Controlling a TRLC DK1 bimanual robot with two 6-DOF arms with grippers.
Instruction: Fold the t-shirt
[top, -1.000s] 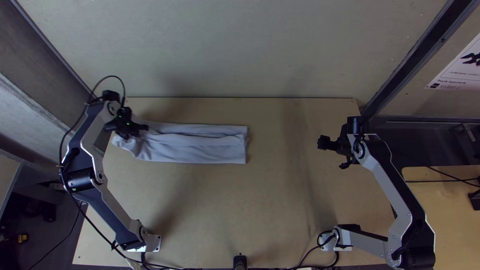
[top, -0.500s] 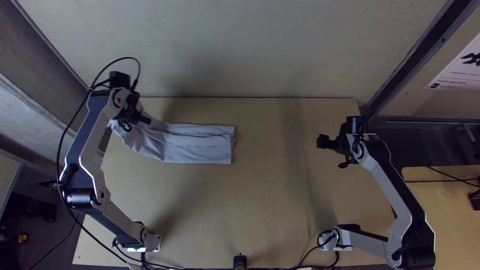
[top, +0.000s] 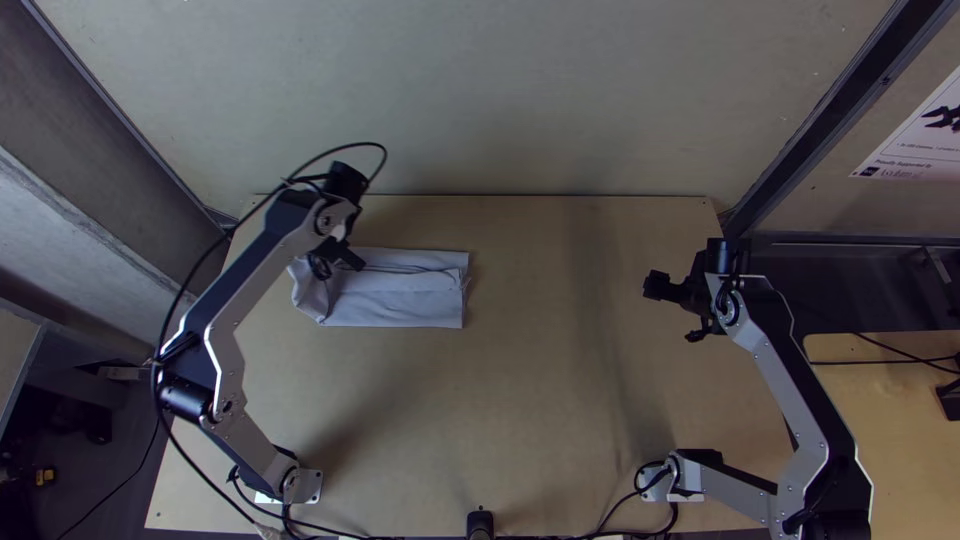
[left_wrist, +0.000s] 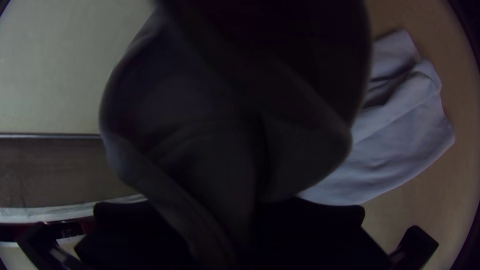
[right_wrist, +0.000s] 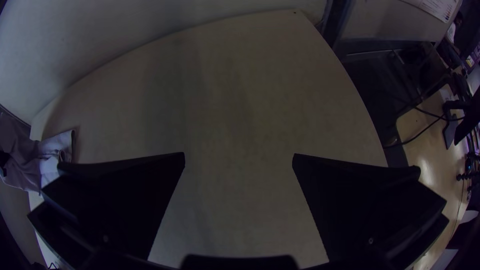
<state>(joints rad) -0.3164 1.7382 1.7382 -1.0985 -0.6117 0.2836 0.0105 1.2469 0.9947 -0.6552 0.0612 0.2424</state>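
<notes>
Right, here by the counter (top: 530, 420) I've got the t-shirt (top: 400, 305) lying on the far part of it, over on the left arm's (top: 262, 270) side, folded into a compact oblong. The end towards the middle of the counter is fairly straight, with long creases running lengthwise and a dark-looking gap between layers near the far side. At the other end it's a different story: the cloth bunches and lifts where the left tool (top: 335, 262) has it. In the left wrist view that raised part balloons up in a big shadowy loop, narrowing down into the left tool, whose black fingers (left_wrist: 310, 225) are clamped on it from both sides. Which part of the shirt is pinched, I cannot tell. Beyond the loop, the rest of the fabric lies pale and softly rumpled on the counter. And over on the opposite side, the right tool (top: 670, 310) hangs over the counter, well apart from the cloth, nothing in its grip; the right wrist view has its fingers wide apart, bare wood between them, the shirt off past one of them. Above the left arm a black cable (top: 350, 146) arches in a loop, and a printed poster (top: 915, 130) hangs on the wall beyond the right arm (top: 785, 395).
</notes>
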